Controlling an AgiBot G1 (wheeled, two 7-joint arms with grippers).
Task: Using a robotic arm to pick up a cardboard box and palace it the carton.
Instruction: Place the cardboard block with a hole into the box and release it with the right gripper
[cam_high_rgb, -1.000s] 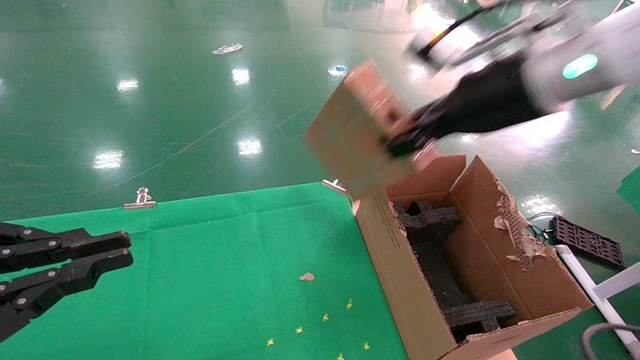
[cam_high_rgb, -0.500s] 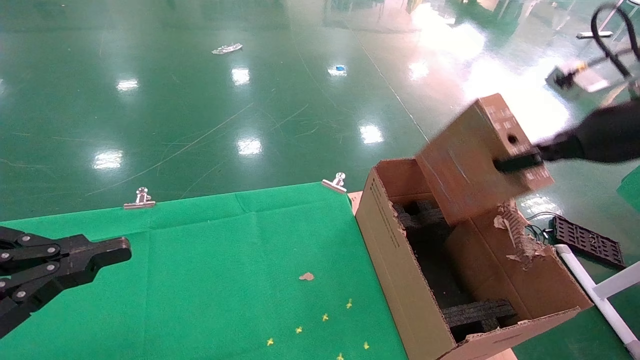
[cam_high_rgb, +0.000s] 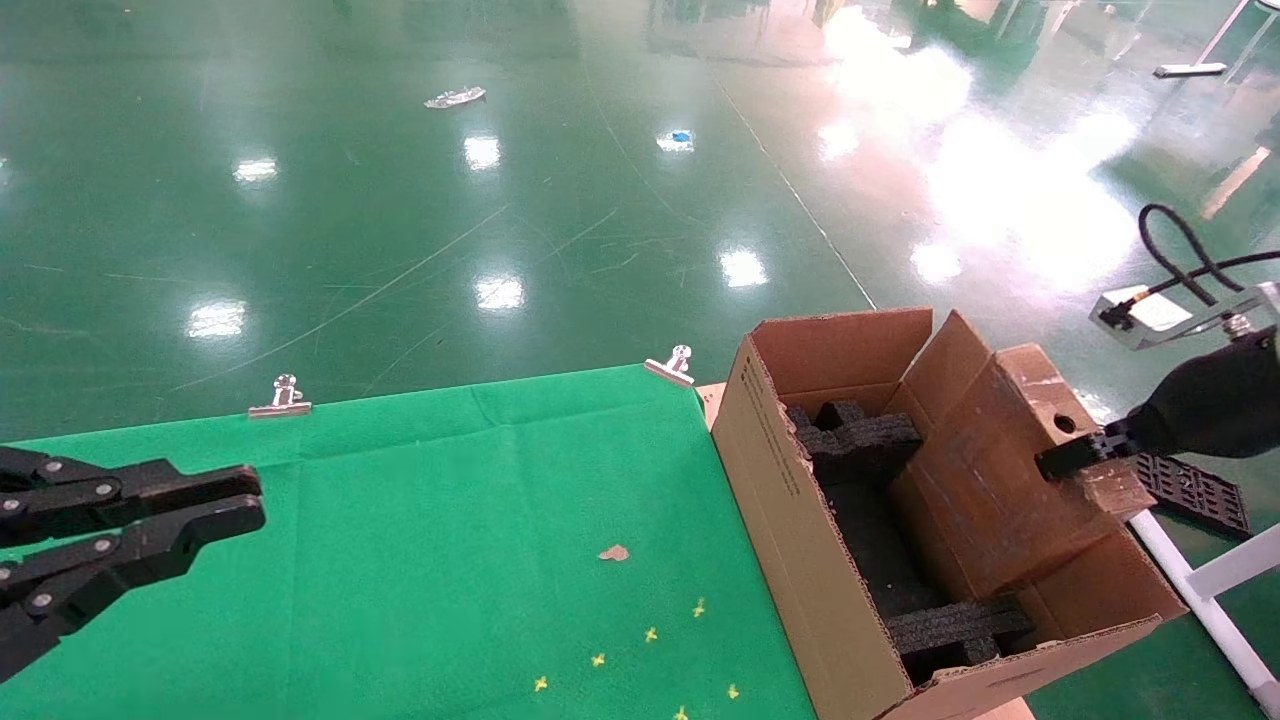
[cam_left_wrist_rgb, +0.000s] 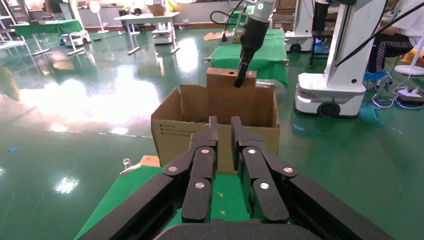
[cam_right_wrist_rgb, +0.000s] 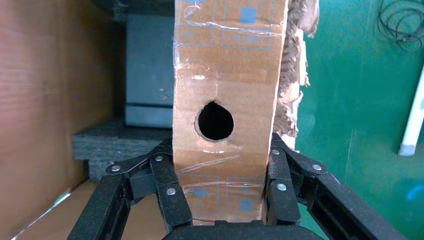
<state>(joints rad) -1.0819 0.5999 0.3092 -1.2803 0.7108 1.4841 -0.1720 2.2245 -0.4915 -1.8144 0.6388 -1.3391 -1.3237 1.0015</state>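
The right gripper (cam_right_wrist_rgb: 220, 192) of the white robotic arm, black and two-fingered, is clamped on the narrow taped end of the slim brown cardboard box (cam_high_rgb: 1000, 470), one finger on each broad face, just beside the round hole (cam_right_wrist_rgb: 215, 120) in that end. The box hangs tilted, its lower part inside the large tan corrugated carton (cam_high_rgb: 800, 540), which stands off the right edge of the green-covered counter (cam_high_rgb: 400, 540). The box leans against the carton's torn far-side flap, beside the black foam inserts (cam_high_rgb: 865, 440). The all-black left gripper (cam_high_rgb: 225, 510) hovers over the counter's left edge, its fingers nearly together and holding nothing.
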